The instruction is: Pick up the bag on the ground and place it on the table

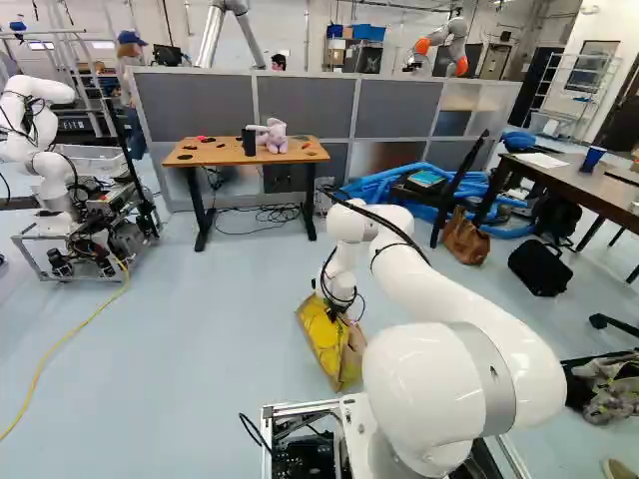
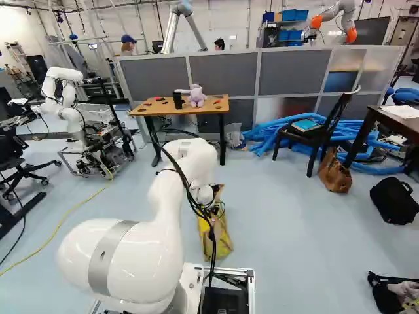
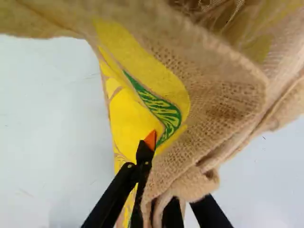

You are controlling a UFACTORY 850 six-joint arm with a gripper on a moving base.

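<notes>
Centrally in both base views, the white arm point(image 1: 449, 299) bends down over the pale floor point(image 1: 190, 349), its gripper point(image 1: 336, 312) at the upper end of a tan burlap bag point(image 1: 327, 339) with yellow print. The bag leans rather than standing straight; whether its lower end touches the floor cannot be told. Wrist view: the gripper point(image 3: 161, 173) is clamped on a gathered fold of the bag, one finger with its orange pad point(image 3: 150, 140) lying against the printed face, the other partly hidden behind the cloth. Loose burlap spreads ahead of the fingertips, at 12 o'clock from the gripper.

Clock positions below take the bag as the dial's centre in the left base view. At 11 o'clock: the wood-topped table point(image 1: 205, 157), well apart from the bag, bearing a pale purple plush toy point(image 1: 273, 137) and, just beside it, a black cup point(image 1: 249, 141). At 10 o'clock: another robot point(image 1: 45, 170) on its wheeled frame. At 9 o'clock: a yellow cable point(image 1: 45, 364) along the floor. Between 1 and 2 o'clock: a brown bag point(image 1: 465, 238), and beyond it blue tubing point(image 1: 384, 185). At 2 o'clock: a dark table point(image 1: 589, 183). Between 2 and 3 o'clock: a black bag point(image 1: 540, 267).
</notes>
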